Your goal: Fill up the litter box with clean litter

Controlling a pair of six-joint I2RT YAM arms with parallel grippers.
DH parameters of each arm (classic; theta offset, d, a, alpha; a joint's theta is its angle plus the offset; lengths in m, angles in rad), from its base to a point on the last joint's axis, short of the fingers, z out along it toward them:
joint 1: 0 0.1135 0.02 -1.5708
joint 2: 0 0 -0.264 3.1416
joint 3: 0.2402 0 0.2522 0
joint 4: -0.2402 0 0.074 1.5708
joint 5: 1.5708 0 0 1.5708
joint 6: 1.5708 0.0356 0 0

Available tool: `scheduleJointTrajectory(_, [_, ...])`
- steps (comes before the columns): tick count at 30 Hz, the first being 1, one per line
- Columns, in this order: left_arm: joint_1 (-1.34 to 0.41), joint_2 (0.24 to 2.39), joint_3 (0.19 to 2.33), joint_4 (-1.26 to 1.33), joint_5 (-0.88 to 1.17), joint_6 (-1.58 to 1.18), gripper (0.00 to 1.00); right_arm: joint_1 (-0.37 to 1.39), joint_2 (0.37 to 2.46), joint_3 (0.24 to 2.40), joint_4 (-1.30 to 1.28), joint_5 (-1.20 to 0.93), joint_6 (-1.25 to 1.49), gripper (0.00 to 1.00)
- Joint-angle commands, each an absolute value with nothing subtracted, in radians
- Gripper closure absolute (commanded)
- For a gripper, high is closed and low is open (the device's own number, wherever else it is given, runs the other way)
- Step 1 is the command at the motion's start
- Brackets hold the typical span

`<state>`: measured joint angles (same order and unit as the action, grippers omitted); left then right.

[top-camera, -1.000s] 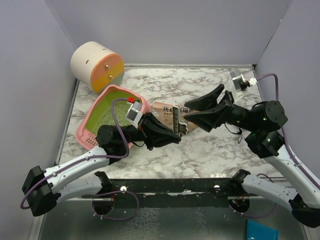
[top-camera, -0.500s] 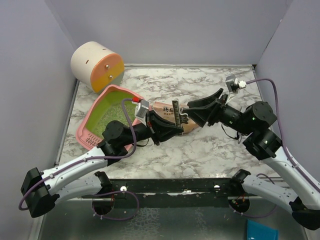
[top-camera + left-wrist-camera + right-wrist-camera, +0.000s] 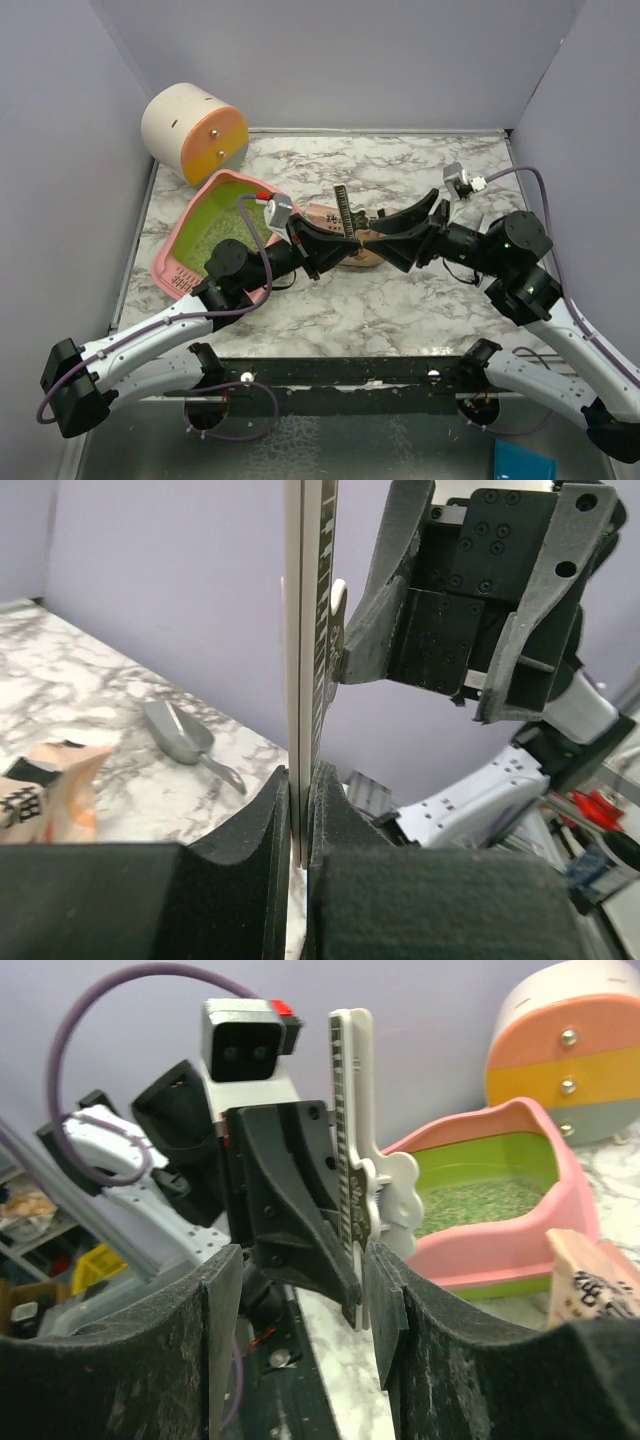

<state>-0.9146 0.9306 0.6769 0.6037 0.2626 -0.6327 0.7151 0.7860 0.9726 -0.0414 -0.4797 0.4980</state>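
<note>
The pink litter box (image 3: 183,243) lies at the left with greenish-grey clean litter (image 3: 213,238) on its lime-green bottom; it also shows in the right wrist view (image 3: 488,1258), litter (image 3: 478,1203) inside. My left gripper (image 3: 335,243) is shut on a flat white clip with black marks (image 3: 340,208), held upright (image 3: 309,630). My right gripper (image 3: 388,240) is open, its jaws both to the right of the left finger and the clip (image 3: 352,1160); a thin gap remains. The tan paper bag (image 3: 362,260) lies on the table beneath both grippers.
A cream-and-orange cylinder (image 3: 195,130) stands at the back left corner beyond the box. A grey scoop (image 3: 180,735) lies on the marble table (image 3: 400,300). Purple walls close in the left, back and right sides.
My left gripper has swung the clip from tilted to more upright. My right gripper has moved lower, closing in until its open jaws are close to the clip.
</note>
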Motion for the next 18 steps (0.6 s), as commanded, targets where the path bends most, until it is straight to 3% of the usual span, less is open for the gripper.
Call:
scheduleJointTrajectory(1, [-0.914,0.932,0.698,0.615,0.247,-0.630,1.00,0.721,0.820,0.976,-0.012,-0.525,0.462,0.48])
scheduleJointTrajectory(11, [-0.913,0.902,0.694,0.618,0.287,-0.618,1.00,0.721,0.807,1.039,-0.095,-0.407,0.398,0.44])
scheduleJointTrajectory(18, [-0.913,0.880,0.696,0.651,0.400,-0.646,1.00,0.721,0.840,1.087,-0.114,-0.477,0.387,0.45])
